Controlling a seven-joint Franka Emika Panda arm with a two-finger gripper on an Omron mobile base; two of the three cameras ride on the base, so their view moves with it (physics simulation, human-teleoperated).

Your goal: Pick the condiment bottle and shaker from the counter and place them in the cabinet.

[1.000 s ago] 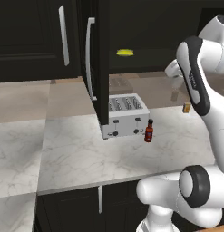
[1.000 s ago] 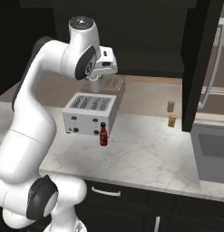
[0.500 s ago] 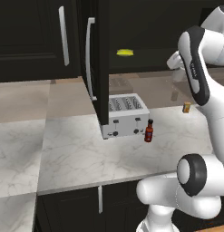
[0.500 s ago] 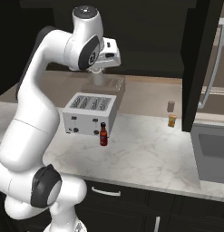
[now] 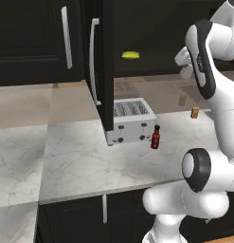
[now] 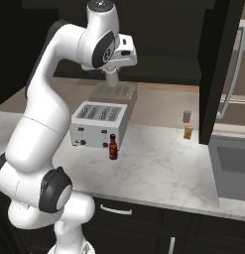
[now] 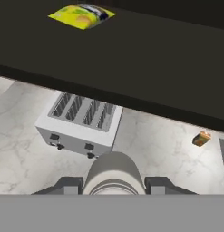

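My gripper (image 7: pixel 113 182) is shut on the shaker (image 7: pixel 113 172), a white-grey cylinder held between the dark fingertips (image 7: pixel 68 185). In the base views the gripper (image 6: pixel 113 69) (image 5: pixel 184 64) hangs high above the counter (image 5: pixel 90 156), with the shaker (image 6: pixel 112 78) (image 5: pixel 186 71) pointing down from it, in front of the cabinet's dark shelf (image 7: pixel 131 59). The cabinet door (image 5: pixel 102 66) stands open. The red condiment bottle (image 5: pixel 156 137) (image 6: pixel 113 147) stands upright on the counter just in front of the toaster, well below the gripper.
A silver toaster (image 5: pixel 130 121) (image 6: pixel 98 125) (image 7: pixel 79 122) sits under the open cabinet. A tiny orange jar (image 5: pixel 195 112) (image 6: pixel 188 132) (image 7: pixel 202 138) stands further right. A yellow packet (image 5: pixel 130 55) (image 7: pixel 81 16) lies on the shelf's left part. The open door's edge reaches down near the toaster.
The arm has lifted the gripper and the held shaker higher, up toward the level of the cabinet shelf. Bottle, toaster and jar have not moved.
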